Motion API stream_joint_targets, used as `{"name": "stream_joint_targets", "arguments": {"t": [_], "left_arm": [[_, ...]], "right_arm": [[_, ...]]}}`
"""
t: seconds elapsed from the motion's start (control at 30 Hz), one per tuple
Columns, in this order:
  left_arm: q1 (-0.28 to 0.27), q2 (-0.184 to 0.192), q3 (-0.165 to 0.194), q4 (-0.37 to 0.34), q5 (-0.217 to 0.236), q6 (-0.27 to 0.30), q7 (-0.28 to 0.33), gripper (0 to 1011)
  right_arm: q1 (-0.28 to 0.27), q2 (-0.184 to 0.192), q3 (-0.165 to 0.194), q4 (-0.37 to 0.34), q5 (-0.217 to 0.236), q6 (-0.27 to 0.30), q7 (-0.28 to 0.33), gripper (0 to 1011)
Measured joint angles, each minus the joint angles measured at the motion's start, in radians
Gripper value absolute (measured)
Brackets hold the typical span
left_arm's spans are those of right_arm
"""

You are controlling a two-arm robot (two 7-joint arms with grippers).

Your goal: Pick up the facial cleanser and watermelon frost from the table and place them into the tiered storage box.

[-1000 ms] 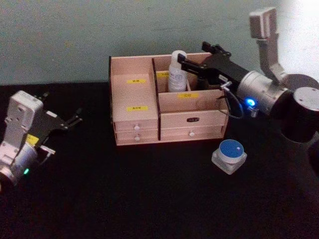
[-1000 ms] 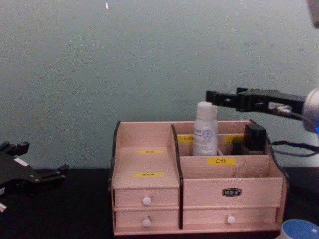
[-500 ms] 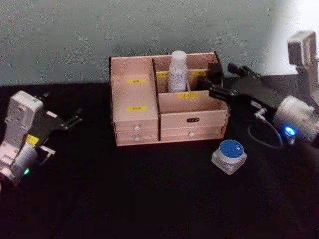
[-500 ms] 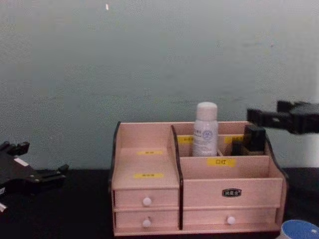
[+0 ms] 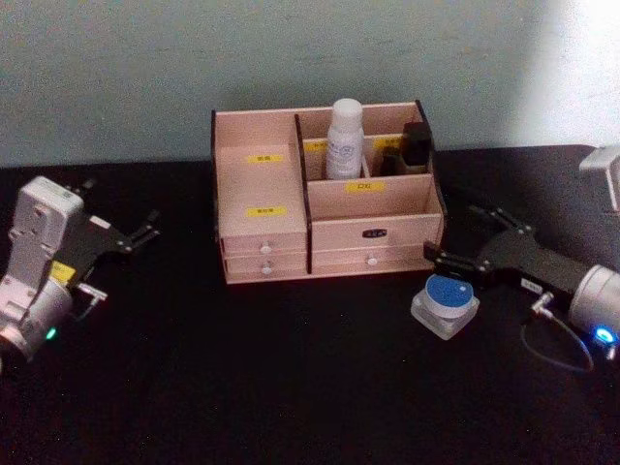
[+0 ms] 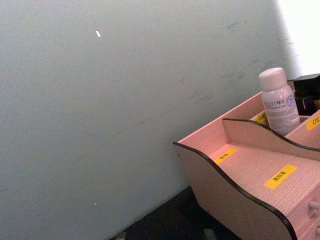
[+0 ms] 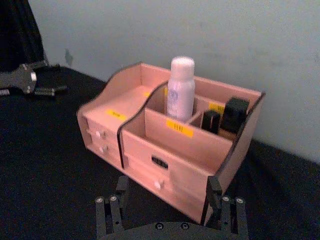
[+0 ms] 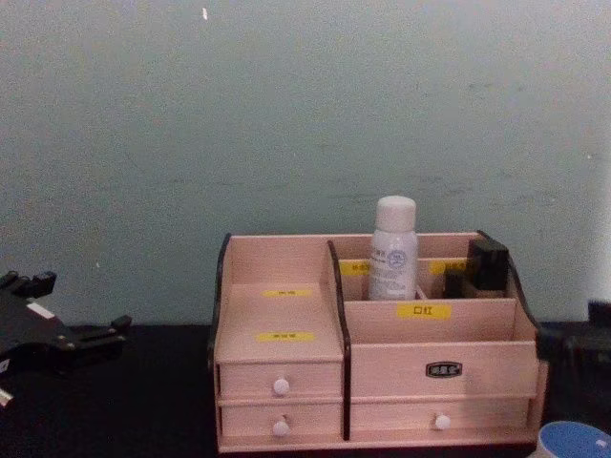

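Right gripper (image 5: 450,234), jaws spread wide, hovers beside the watermelon frost (image 5: 445,296), just before the tiered storage box's (image 5: 397,231) right front corner. Left gripper (image 5: 121,208), likewise parted, rests well left of the box. The facial cleanser (image 5: 344,140) stands upright in a rear compartment.

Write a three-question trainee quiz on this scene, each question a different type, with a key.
1. True or false: the facial cleanser already stands inside the tiered storage box.
2. Where is the watermelon frost? A) in a drawer; B) on the table, in front of the box's right end; C) held by the left gripper.
3. Short answer: which arm's gripper is close to the watermelon frost, with its fingers apart?

Key: 1 true; 2 B; 3 the right gripper.
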Motion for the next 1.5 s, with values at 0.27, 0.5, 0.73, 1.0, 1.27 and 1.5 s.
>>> {"name": "stream_joint_targets", "arguments": {"t": [0.27,0.5,0.73,1.0,1.27,1.5], "left_arm": [[0.000,0.000,0.000,0.000,0.000,0.000,0.000,1001],[0.000,0.000,0.000,0.000,0.000,0.000,0.000,1001],[0.000,0.000,0.000,0.000,0.000,0.000,0.000,1001],[0.000,0.000,0.000,0.000,0.000,0.000,0.000,1001],[0.000,0.000,0.000,0.000,0.000,0.000,0.000,1001],[0.000,0.000,0.000,0.000,0.000,0.000,0.000,1001]], "right_arm": [[-0.022,0.013,-0.019,0.014,-0.006,0.034,-0.022,1000],[-0.015,0.014,-0.035,0.033,-0.024,0.074,-0.039,1000],[-0.003,0.008,-0.047,0.052,-0.031,0.096,-0.040,1000],[0.006,0.003,-0.056,0.063,-0.037,0.112,-0.040,1000],[0.007,0.004,-0.060,0.068,-0.041,0.120,-0.038,1000],[0.009,0.003,-0.064,0.072,-0.045,0.123,-0.036,1000]]}}
